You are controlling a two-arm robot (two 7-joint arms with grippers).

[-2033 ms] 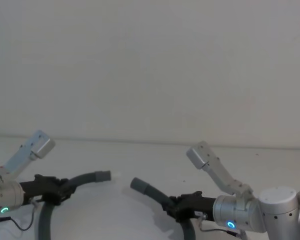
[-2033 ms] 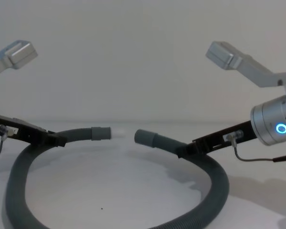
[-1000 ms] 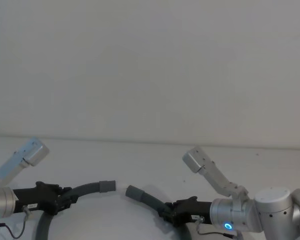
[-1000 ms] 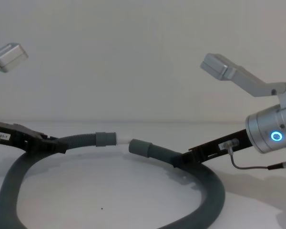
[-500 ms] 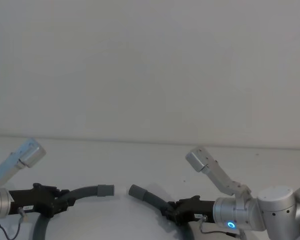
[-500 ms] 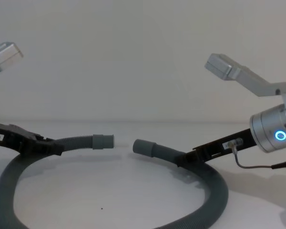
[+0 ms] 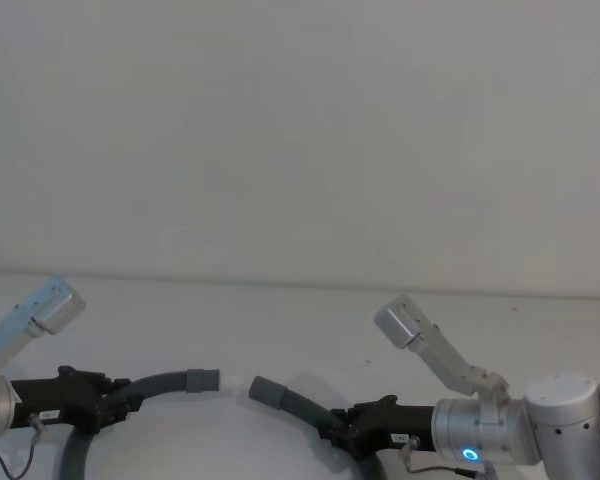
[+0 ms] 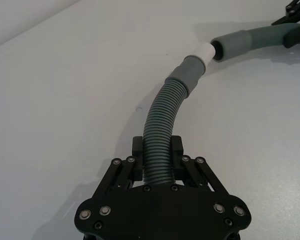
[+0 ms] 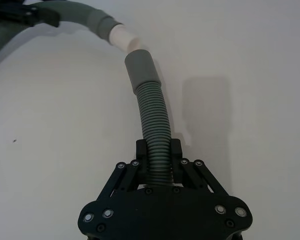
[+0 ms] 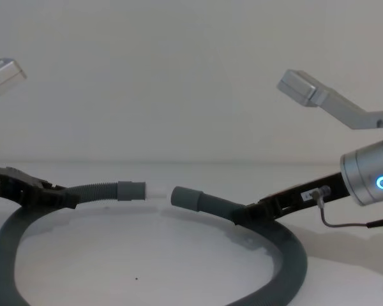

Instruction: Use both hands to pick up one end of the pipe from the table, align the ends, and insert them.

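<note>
Cuffs faced each other over the table (image 7: 280, 318).
The left gripper (image 7: 117, 399) and right gripper (image 7: 346, 428) each clasped the pipe (image 7: 156, 384); left cuff (image 7: 202, 381) and right cuff (image 7: 267, 392) sat just apart.

Bright diffuse light, soft pale shadows on the table (image 10: 179, 268)
</note>
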